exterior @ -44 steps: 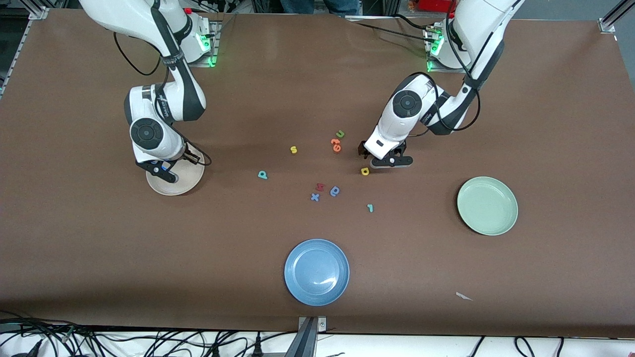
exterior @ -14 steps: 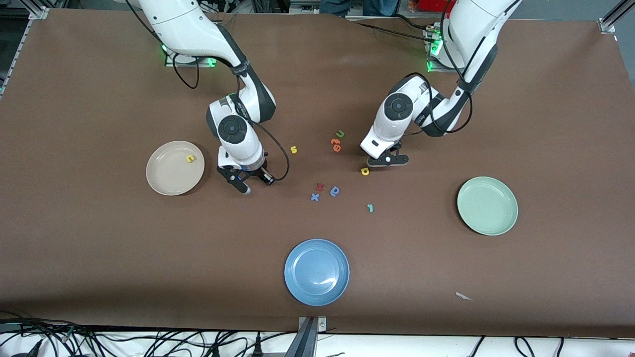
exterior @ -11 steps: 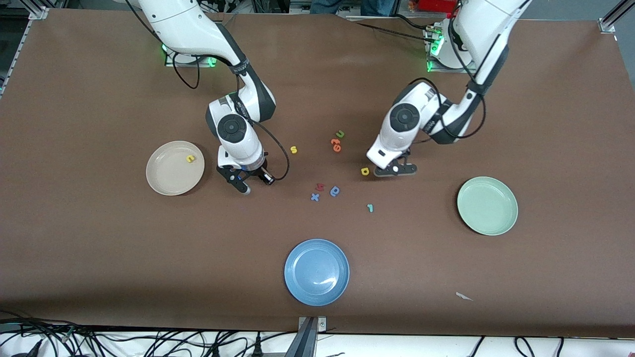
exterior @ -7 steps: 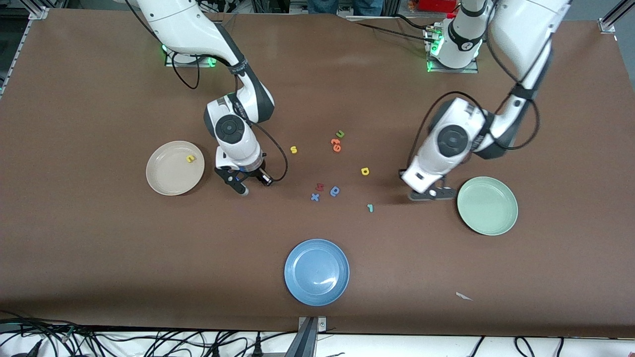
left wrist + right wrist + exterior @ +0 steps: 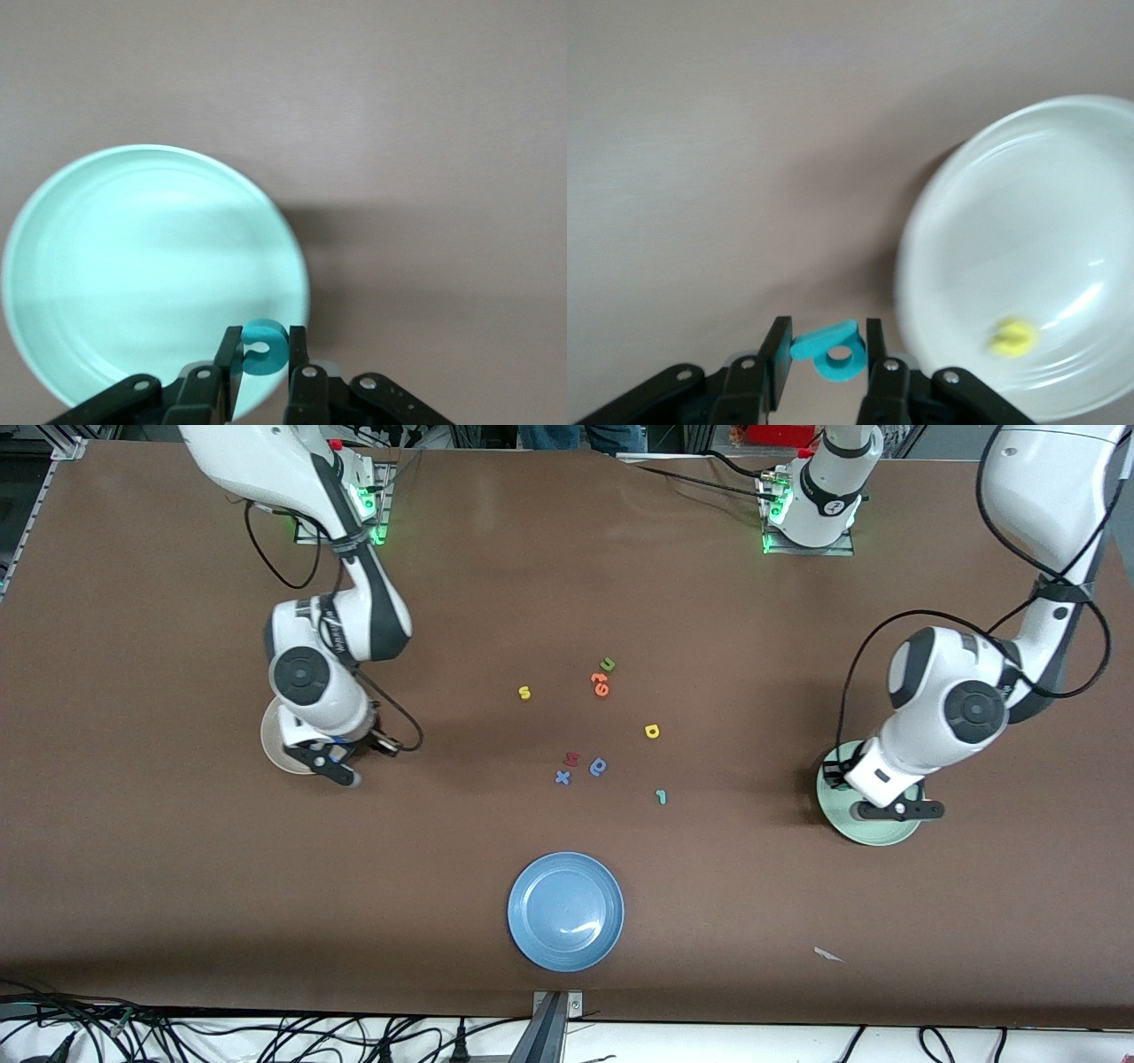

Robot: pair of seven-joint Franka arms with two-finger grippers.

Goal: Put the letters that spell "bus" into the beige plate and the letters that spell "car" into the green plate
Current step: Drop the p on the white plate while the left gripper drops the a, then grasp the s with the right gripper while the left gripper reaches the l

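My left gripper hangs over the green plate. It is shut on the teal "c", which sits above the plate's rim in the left wrist view. My right gripper is shut on the teal "b", over bare table just beside the beige plate. In that plate lies the yellow "u"; the arm hides it in the front view. The yellow "s", yellow "a" and teal "r" lie mid-table.
A green "u" and orange letters lie near the "s". A red letter, a dark blue round letter and a blue "x" cluster mid-table. A blue plate sits nearest the camera, with a paper scrap beside it.
The right arm carried the teal "b" from mid-table to the beige plate's edge. The left arm swung the teal "c" from beside the yellow "a" to over the green plate.
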